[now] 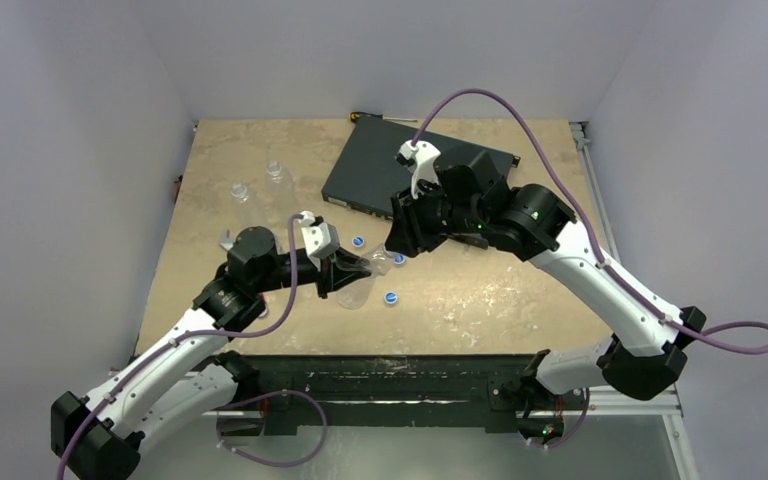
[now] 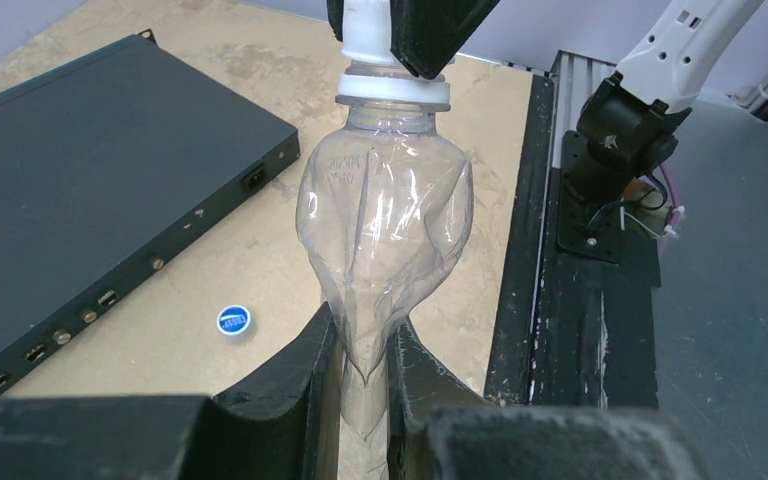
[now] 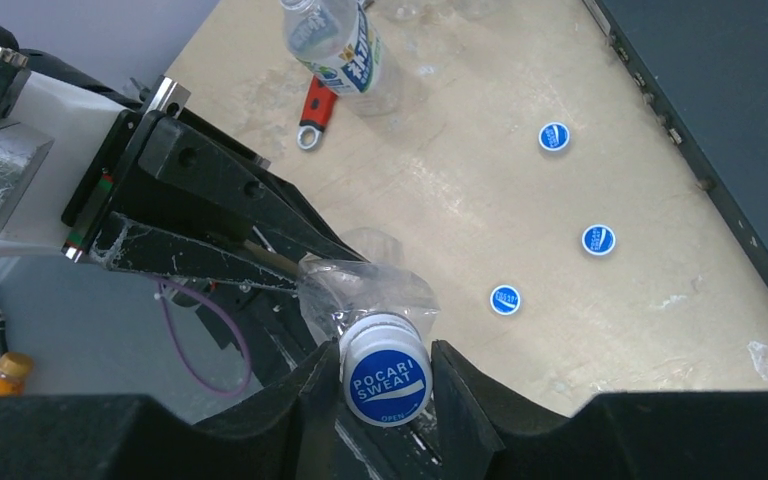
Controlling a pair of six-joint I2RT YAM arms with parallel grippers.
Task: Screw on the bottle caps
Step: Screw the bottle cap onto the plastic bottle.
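Overhead view facing down, wrist views close, sharing bottle (image 2: 385, 230)

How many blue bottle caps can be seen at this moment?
4: three small round blue-and-white plastic caps lie loose on the table; the fourth cap sits atop the clear plastic bottle, in the right gripper.

Clear crumpled bottle (image 1: 358, 283) on its side, middle squeezed flat, neck pointing right. On that neck, a cap (image 3: 387, 372): blue top printed POCARI SWEAT, white skirt. Three loose caps (image 1: 358, 241) (image 1: 399, 259) (image 1: 392, 297) lying flat, blue face up, close around it. Three spare bottles (image 1: 243, 197) (image 1: 279, 180) far left, one labelled blue-white.
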